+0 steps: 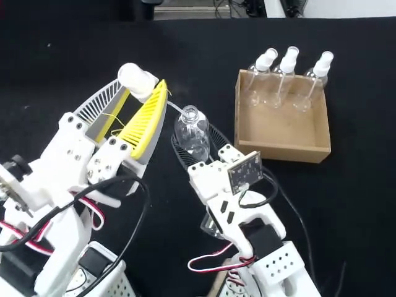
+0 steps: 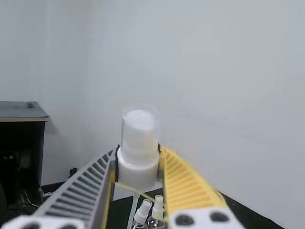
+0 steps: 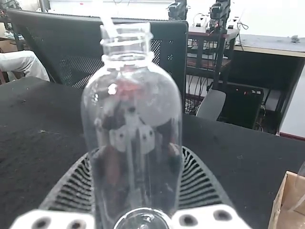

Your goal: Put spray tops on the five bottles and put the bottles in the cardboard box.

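Gripping a white spray top, left pincer raised just left of an uncapped clear bottle, right pincer closed around that bottle, three capped bottles upright along the far wall of the cardboard box to the right, black table beneath.

We note a black tabletop with a matte, cloth-like surface. In the left wrist view we see a plain white wall, evenly lit, and a dark cabinet with a grey top standing against it. In the right wrist view we identify a black mesh panel just past the tabletop. Beyond it stands a desk hung with cables, with a grey chair near it.
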Motion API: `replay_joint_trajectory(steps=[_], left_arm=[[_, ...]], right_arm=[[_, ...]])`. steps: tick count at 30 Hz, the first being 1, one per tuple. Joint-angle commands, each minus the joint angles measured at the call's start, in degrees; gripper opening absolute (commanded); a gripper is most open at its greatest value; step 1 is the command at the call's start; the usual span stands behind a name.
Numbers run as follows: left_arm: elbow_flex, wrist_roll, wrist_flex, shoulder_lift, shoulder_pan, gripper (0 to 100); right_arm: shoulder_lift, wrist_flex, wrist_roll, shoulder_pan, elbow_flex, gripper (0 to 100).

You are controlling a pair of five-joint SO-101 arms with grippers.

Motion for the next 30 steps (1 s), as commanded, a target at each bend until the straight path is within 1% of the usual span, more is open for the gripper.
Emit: replay_joint_trajectory(steps=[1,8,12,14,16,19,21,30], left_arm=[[-3.5,-0.4,0.3,4.0,0.7,3],[-6.3,-0.4,0.9,10.9,0.7,3],[-9.4,-2.9,5.1,11.7,1.6,3],[-10.6,-3.5,6.9,11.7,3.5,3],[-11.6,-3.6,8.7,11.7,4.1,6],[-12.3,-4.7,9.8,12.8,4.1,18],[-12.6,-5.7,9.9,14.6,4.1,23],[-13.1,-6.0,10.1,15.6,4.1,21]], right_arm=[[-1.1,-1.9,-0.3,-0.9,-0.2,1.1],[-1.1,-1.9,-0.3,-0.9,-0.2,1.1],[-1.1,-1.9,-0.3,-0.9,-0.2,1.1],[-1.1,-1.9,-0.3,-0.9,-0.2,1.1],[-1.1,-1.9,-0.3,-0.9,-0.2,1.1],[-1.1,-1.9,-0.3,-0.9,-0.2,1.1],[-1.1,-1.9,-0.3,-0.9,-0.2,1.1],[-1.1,-1.9,-0.3,-0.9,-0.2,1.1]])
